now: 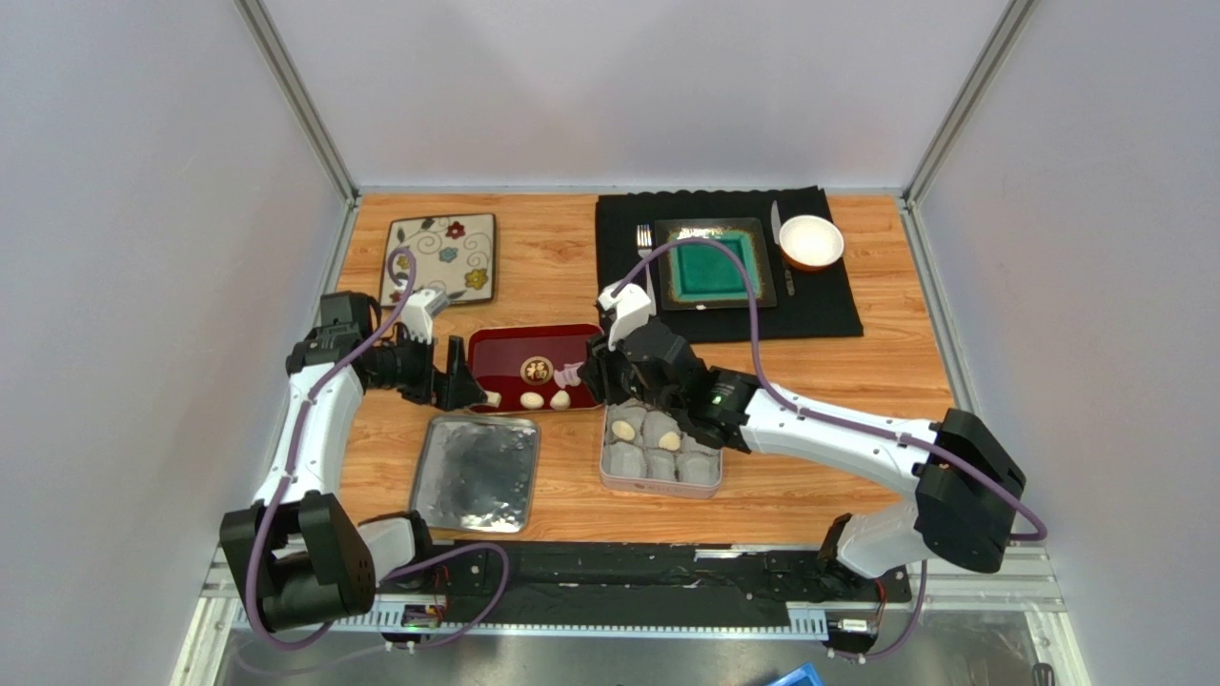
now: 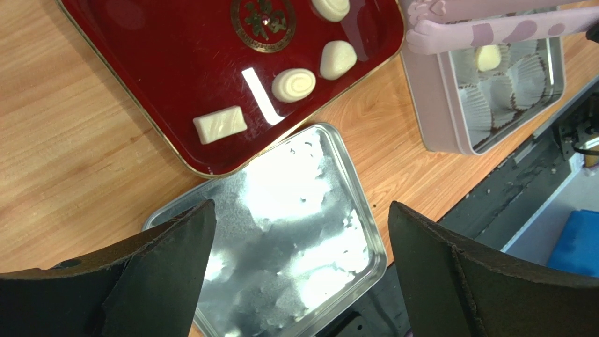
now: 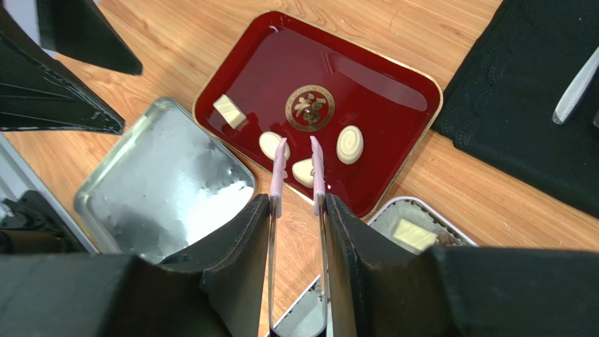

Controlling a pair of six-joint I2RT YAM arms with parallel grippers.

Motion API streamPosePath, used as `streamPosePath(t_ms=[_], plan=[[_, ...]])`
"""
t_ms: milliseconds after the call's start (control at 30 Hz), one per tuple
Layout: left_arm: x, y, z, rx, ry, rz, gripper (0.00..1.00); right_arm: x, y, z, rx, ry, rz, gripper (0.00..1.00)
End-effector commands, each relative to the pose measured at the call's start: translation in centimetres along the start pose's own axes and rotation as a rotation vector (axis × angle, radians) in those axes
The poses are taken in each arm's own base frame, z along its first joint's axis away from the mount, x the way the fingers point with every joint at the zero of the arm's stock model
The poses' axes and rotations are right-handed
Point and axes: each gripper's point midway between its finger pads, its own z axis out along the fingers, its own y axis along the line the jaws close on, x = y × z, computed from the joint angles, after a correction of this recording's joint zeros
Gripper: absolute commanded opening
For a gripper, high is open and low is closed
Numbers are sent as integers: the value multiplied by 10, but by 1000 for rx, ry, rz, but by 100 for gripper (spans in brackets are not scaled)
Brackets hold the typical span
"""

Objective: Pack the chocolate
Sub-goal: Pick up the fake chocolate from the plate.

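Note:
Several cream chocolate pieces lie on the red tray (image 3: 379, 91): a rectangular one (image 3: 228, 111), an oval (image 3: 270, 144), a swirled one (image 3: 350, 143) and one (image 3: 304, 172) seen between the tong arms. My right gripper (image 3: 297, 203) is shut on pink-tipped tongs (image 3: 318, 168), whose tips stand apart above the tray's near edge. Two chocolates sit in paper cups inside the tin box (image 1: 659, 446). My left gripper (image 2: 301, 210) hangs wide open and holds nothing, above the silver lid (image 2: 295, 232), left of the tray.
A floral plate (image 1: 443, 257) lies at the back left. A black mat (image 1: 730, 307) at the back right carries a green dish (image 1: 713, 267), a fork and a white bowl (image 1: 811, 240). White paper cups fill the tin box.

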Motion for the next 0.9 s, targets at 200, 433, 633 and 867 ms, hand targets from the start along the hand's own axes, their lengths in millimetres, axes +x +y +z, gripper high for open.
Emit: streamPosePath(t_ms=[200,433,633,867], plan=[[-14,10,-3,-59,-66,89,99,-21,-1,8,54,-47,-42,38],[-10,22,1,-114,-69,71,98,-18,-3,19,73,-39,-61,39],[-7,29,0,-151,-63,68,98,-17,-2,32,79,-45,-72,41],[-5,26,1,-136,-63,66,98,-14,-8,42,111,-41,-80,41]])
